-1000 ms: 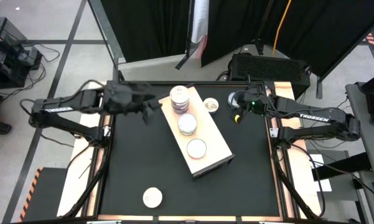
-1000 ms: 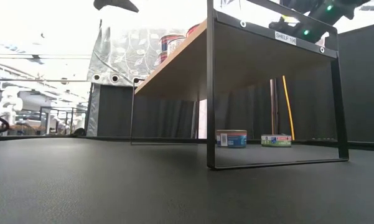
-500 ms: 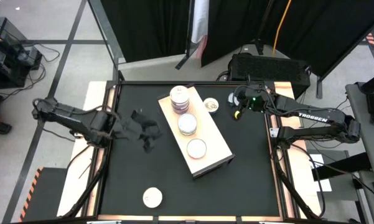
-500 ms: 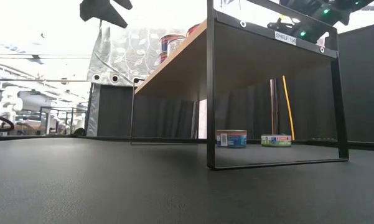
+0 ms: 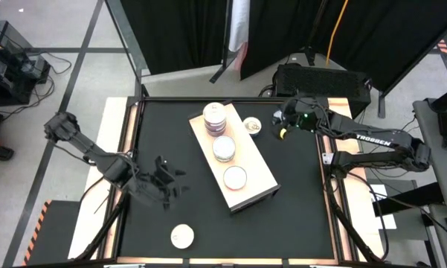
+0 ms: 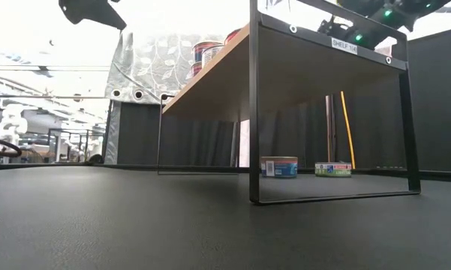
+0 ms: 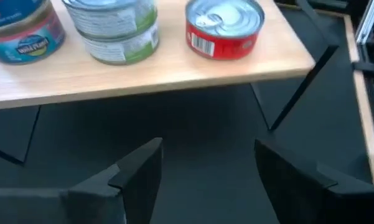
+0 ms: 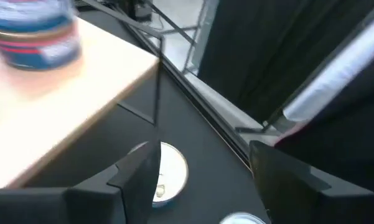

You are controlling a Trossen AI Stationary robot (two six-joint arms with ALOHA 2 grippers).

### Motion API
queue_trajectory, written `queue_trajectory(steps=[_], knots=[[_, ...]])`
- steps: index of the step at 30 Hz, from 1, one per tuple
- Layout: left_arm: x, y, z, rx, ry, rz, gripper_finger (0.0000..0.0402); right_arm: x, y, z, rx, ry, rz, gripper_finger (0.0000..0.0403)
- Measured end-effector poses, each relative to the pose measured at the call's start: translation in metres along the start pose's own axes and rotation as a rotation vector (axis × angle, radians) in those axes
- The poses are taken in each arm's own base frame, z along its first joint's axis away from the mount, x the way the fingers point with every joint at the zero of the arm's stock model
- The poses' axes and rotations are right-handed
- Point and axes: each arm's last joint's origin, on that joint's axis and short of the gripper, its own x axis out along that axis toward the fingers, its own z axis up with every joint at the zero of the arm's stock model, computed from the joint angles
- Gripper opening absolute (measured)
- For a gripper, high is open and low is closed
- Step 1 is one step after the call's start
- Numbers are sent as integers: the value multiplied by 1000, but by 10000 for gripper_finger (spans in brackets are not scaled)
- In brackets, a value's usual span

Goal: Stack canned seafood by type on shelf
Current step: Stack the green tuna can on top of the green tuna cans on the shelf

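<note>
Black tabletop, wooden shelf slanting across the middle. One loose tin sits bottom centre, just below the left gripper, jaws wide, empty. Right gripper, open too, hovers upper right by another tin.

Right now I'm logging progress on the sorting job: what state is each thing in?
shelf: standing on the table, cans on top.
blue-label stack: stacked at the far end.
green-label stack: two high.
red can: single, upright.
can near the front edge: on the table, unshelved.
left gripper: fingers open, empty.
</note>
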Motion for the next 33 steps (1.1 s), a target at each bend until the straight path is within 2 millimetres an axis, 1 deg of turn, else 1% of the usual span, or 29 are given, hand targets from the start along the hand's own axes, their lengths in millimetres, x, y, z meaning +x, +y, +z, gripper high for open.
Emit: queue_trajectory(steps=[2, 5, 9, 12, 16, 22, 28, 33], knots=[[5, -2, -5, 25, -3, 16, 254, 7, -6, -4, 29, 41, -29, 226], [14, 0, -13, 94, -5, 93, 254, 25, -14, -12, 77, 119, -37, 202], [22, 0, -14, 129, 1, 130, 254, 50, -25, -29, 136, 260, -66, 164], [26, -1, -16, 137, 15, 133, 254, 62, -32, -46, 180, 405, -103, 131], [28, -2, -17, 148, 26, 137, 254, 66, -35, -63, 233, 554, -106, 82], [28, -1, -17, 179, 24, 159, 254, 68, -33, -68, 259, 605, -81, 10], [27, 2, -18, 199, 21, 204, 254, 69, -33, -77, 285, 690, -100, 3], [27, 4, -19, 210, 15, 233, 254, 72, -36, -79, 298, 697, -123, 1]])
